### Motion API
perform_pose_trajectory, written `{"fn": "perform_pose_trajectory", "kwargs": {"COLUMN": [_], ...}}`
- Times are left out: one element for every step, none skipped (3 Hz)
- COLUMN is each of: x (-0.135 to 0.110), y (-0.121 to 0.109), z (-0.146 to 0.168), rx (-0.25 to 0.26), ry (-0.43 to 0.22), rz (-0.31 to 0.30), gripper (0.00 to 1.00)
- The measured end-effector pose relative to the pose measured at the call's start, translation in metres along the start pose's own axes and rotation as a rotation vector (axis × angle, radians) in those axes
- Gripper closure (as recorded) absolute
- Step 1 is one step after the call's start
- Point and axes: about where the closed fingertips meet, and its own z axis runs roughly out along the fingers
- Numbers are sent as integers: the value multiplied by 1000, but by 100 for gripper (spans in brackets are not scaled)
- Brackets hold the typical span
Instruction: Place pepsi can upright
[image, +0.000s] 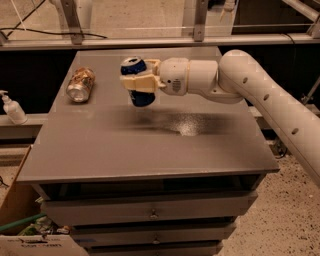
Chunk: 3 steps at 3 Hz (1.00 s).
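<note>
The dark blue pepsi can (137, 81) is held nearly upright, silver top up, above the grey table (145, 150) near its middle-left. My gripper (139, 82) is shut on the can, with cream fingers (141, 83) wrapped around its middle. The can's bottom hangs a little above the table surface. The white arm reaches in from the right.
A tan-orange patterned can (81, 84) lies on its side at the table's back left. A white pump bottle (11, 108) stands on a lower ledge at the left. Drawers sit under the tabletop. A cardboard box (20, 215) is on the floor at lower left.
</note>
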Motion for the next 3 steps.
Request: {"fn": "perform_pose_trajectory", "kwargs": {"x": [4, 15, 26], "y": [0, 3, 8], "z": [-6, -15, -23], "rx": [15, 28, 22], "ry": [-51, -95, -100], "rz": [10, 12, -8], "gripper": [100, 100, 100]}}
